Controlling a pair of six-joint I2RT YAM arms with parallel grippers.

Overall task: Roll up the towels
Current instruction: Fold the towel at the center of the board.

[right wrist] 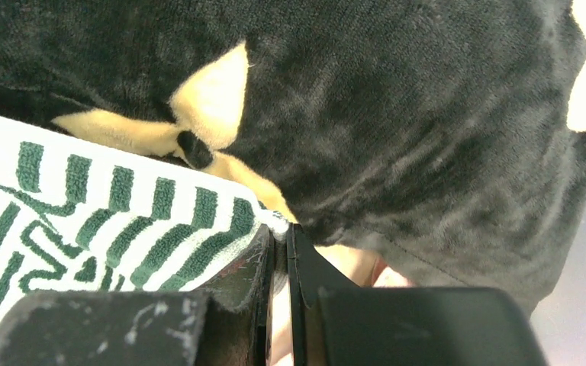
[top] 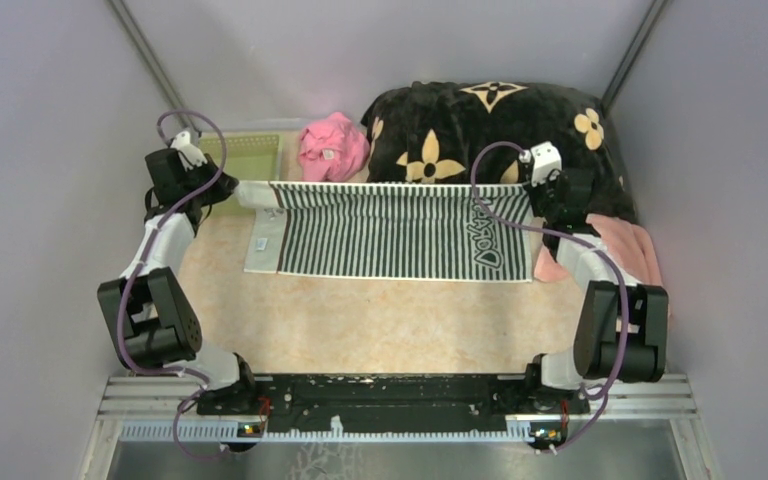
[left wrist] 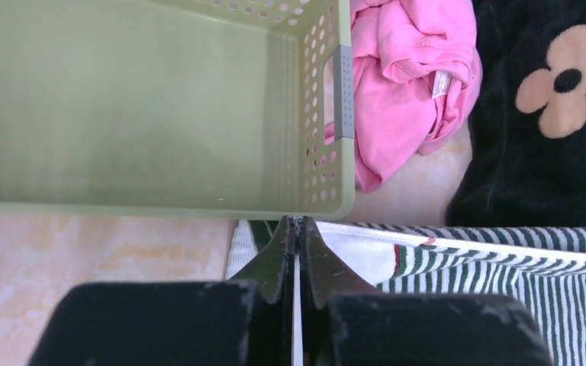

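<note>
The dark green and white striped towel (top: 390, 232) lies spread across the middle of the table, its far edge stretched between my two grippers. My left gripper (top: 228, 190) is shut on the towel's far left corner (left wrist: 427, 255), with the jaws pressed together (left wrist: 297, 225) just short of the basket rim. On the far right corner (right wrist: 84, 221) my right gripper (top: 535, 200) is shut, and a white tuft of terry sticks out between its tips (right wrist: 281, 232). The pale salmon-pink towel (top: 628, 245) lies bunched at the right, partly under my right arm.
A pale green perforated basket (top: 260, 150) (left wrist: 160, 207) stands at the far left, right in front of my left gripper. A bright pink garment (top: 332, 147) (left wrist: 404, 84) lies beside it. The big black blanket with tan flowers (top: 480, 125) (right wrist: 389, 114) fills the far right.
</note>
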